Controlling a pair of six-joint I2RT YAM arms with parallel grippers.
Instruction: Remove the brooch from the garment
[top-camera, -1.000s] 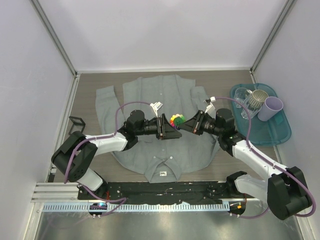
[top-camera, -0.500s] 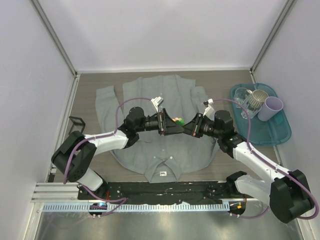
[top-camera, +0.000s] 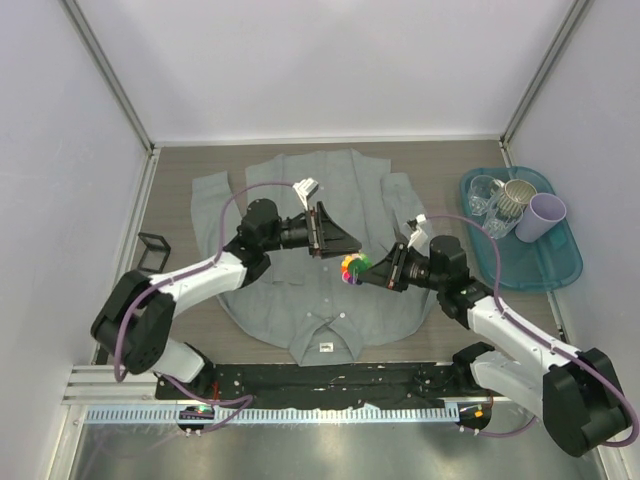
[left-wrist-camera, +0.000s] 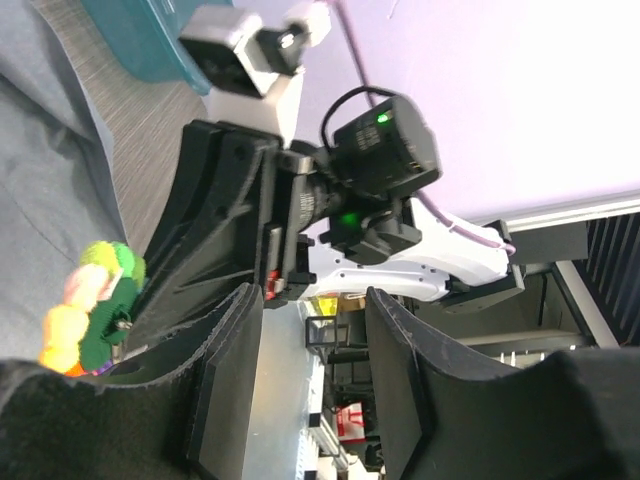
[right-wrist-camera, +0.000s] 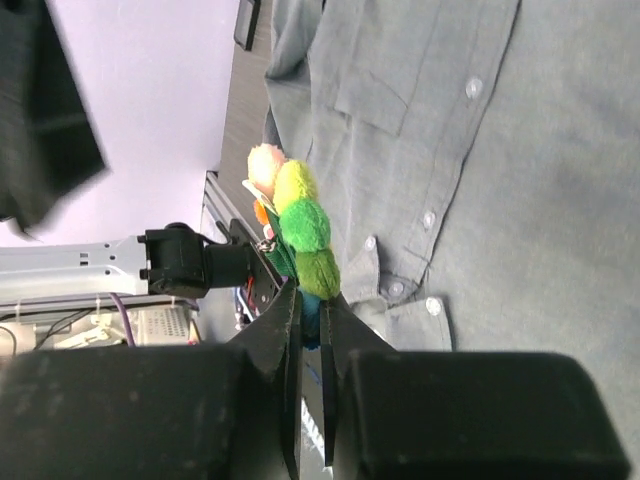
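The grey shirt (top-camera: 300, 200) lies flat on the table, collar toward the near edge; it also shows in the right wrist view (right-wrist-camera: 500, 150). My right gripper (top-camera: 362, 270) is shut on the rainbow flower brooch (top-camera: 352, 267) and holds it by its lower petals above the shirt's chest. In the right wrist view the brooch (right-wrist-camera: 295, 215) stands out from the gripper (right-wrist-camera: 313, 305), apart from the fabric. My left gripper (top-camera: 338, 240) is open and empty, a little far-left of the brooch. In the left wrist view the gripper (left-wrist-camera: 310, 390) points past the brooch (left-wrist-camera: 90, 305).
A teal tray (top-camera: 560, 270) at the right holds clear glasses (top-camera: 485, 195), a beige mug (top-camera: 517, 196) and a lavender cup (top-camera: 545, 215). A small black stand (top-camera: 150, 246) sits at the table's left edge. Walls close in the far and side edges.
The two grippers met at the brooch; now my left gripper has drawn back toward the far left, open. My right gripper has pulled the brooch nearer and lower.
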